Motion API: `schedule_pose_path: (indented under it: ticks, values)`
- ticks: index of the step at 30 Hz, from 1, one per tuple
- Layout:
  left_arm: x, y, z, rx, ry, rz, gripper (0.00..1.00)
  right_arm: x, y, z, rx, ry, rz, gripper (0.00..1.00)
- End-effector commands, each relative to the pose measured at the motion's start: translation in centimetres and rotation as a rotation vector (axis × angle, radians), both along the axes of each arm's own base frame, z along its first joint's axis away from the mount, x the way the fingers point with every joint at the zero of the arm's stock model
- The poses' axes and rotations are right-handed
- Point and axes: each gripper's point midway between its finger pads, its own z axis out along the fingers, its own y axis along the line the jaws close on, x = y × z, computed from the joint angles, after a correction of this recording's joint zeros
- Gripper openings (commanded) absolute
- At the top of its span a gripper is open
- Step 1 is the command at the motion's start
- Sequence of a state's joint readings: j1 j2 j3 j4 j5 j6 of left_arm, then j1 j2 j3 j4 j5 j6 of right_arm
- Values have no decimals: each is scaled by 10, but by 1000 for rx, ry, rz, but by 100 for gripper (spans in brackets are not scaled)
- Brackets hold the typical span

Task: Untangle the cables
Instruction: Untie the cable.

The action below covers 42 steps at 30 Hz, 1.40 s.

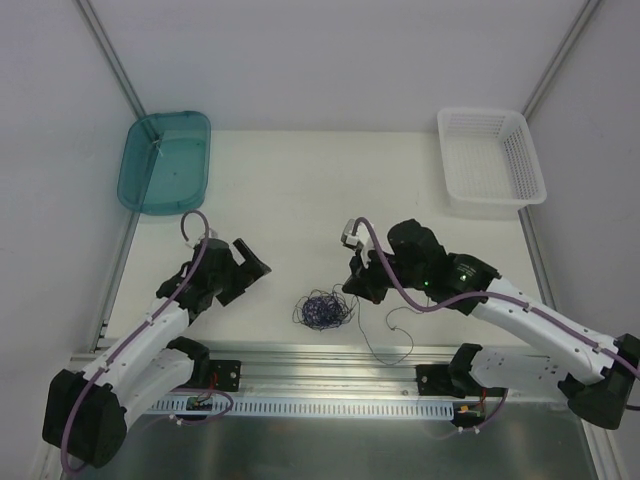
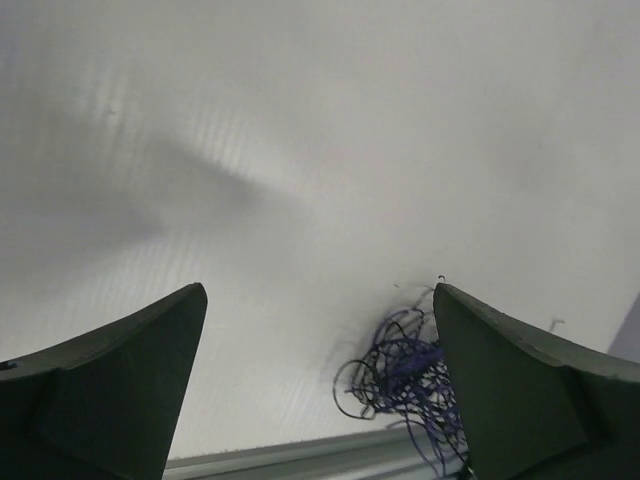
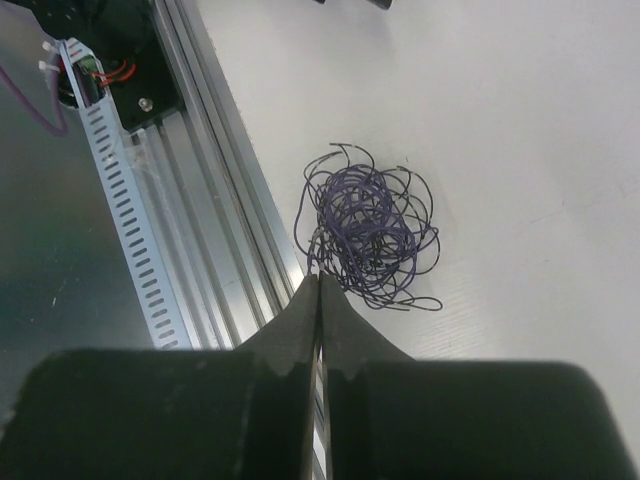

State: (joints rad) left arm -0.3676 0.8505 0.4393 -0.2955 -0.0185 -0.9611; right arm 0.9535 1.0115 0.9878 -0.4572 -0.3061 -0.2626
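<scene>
The cables (image 1: 325, 310) lie as a small dark purple tangle on the white table, just behind the front rail. My left gripper (image 1: 255, 262) hovers to their left, open wide and holding nothing. In the left wrist view the cables (image 2: 400, 370) sit low beside the right finger, apart from the left gripper (image 2: 320, 290). My right gripper (image 1: 352, 290) is at the tangle's right edge. In the right wrist view the right gripper (image 3: 320, 280) is shut, and a thin strand from the cables (image 3: 365, 220) runs straight into its tips.
One loose thin strand (image 1: 390, 350) loops over the table edge to the right of the tangle. A teal bin (image 1: 165, 160) stands at the back left and a white basket (image 1: 490, 160) at the back right. The aluminium rail (image 1: 320, 365) borders the near side.
</scene>
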Motion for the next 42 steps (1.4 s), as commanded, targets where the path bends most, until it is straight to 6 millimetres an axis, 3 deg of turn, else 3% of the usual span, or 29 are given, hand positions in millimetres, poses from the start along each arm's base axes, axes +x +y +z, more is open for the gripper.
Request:
schedule_pose_path:
  ticks: [1, 4, 5, 10, 16, 23, 25, 26, 27, 29, 32, 38, 39, 42]
  values:
    - [3, -45, 46, -132, -96, -237, 99, 4, 2, -11, -13, 8, -16, 1]
    - [-8, -75, 46, -152, -53, -378, 99, 6, 1, -14, -22, 7, -27, 1]
    - [-18, -90, 36, -132, -13, -450, 99, 6, 0, -14, -23, 5, -29, 1]
    - [-26, -132, 28, -91, 35, -600, 99, 4, -3, -15, -23, 11, -34, 1]
    - [-41, -166, 2, -29, 120, -736, 95, 2, -7, -21, -21, 22, -50, 1]
    - [-53, -176, -32, 40, 220, -732, 68, -1, -12, -19, -8, 16, -63, 1]
    - [-54, -177, -36, 48, 231, -733, 50, -1, -16, -17, -8, 6, -74, 1]
    - [-54, -176, -37, 53, 231, -730, 42, -1, -17, -16, -5, 1, -78, 1]
    - [-52, -174, -38, 64, 223, -718, 21, -1, -19, -16, -5, -1, -83, 1]
    - [-46, -171, -35, 81, 194, -693, 3, -2, -23, -14, 3, -7, -93, 1]
    - [-32, -153, -30, 144, 133, -606, 0, -3, -32, -15, -3, -13, -122, 1]
    - [-1, -68, -34, 230, 122, -297, 0, 1, -62, 2, 27, -86, -236, 1]
    - [-5, -52, -42, 246, 140, -263, 0, 3, -67, 6, 34, -103, -261, 1]
    - [3, -10, -42, 270, 124, -131, 0, 14, -89, 19, 50, -172, -377, 1]
